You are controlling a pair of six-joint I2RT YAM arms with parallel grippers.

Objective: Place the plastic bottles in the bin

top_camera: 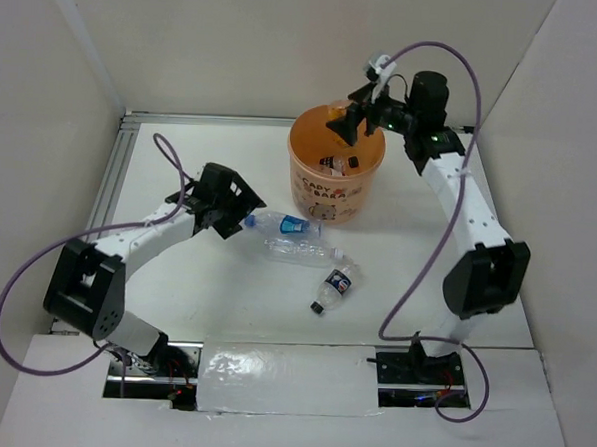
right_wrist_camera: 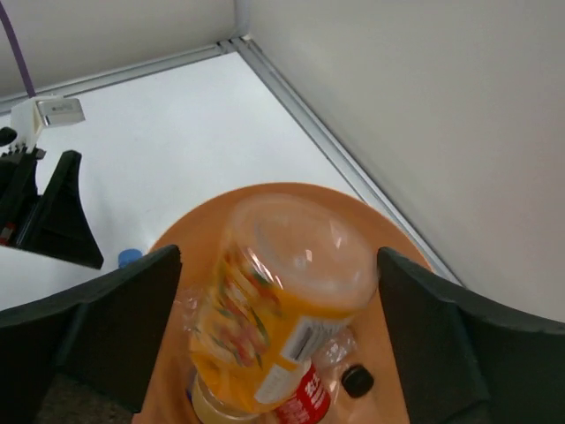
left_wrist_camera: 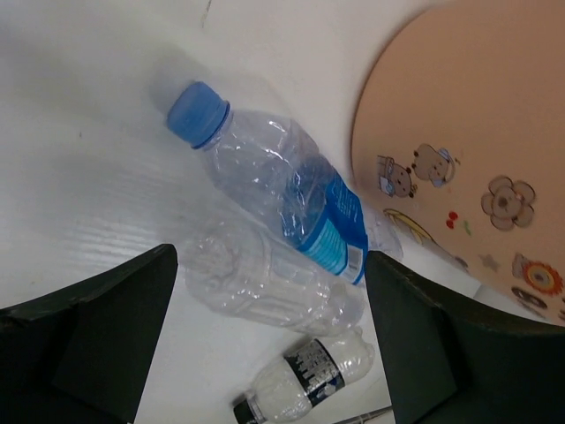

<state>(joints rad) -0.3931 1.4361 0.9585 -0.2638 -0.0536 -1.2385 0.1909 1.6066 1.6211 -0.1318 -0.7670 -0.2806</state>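
One orange bin [top_camera: 330, 197], upper centre, holds a red-labelled bottle [right_wrist_camera: 305, 402] and a black cap [right_wrist_camera: 357, 380]; we see the right gripper [top_camera: 356, 124] spread above it, an orange bottle [right_wrist_camera: 274, 309] between its jaws. Mid-frame lie a blue-labelled bottle [top_camera: 283, 224], a bare bottle [top_camera: 302, 252] and a dark-labelled bottle [top_camera: 335, 288], the left gripper [top_camera: 247, 213] spread beside them.

The bin [top_camera: 330, 190] is orange with cartoon print. The blue-capped bottle [top_camera: 281, 224] carries a blue label; the black-capped bottle [top_camera: 335, 288] carries a dark label.
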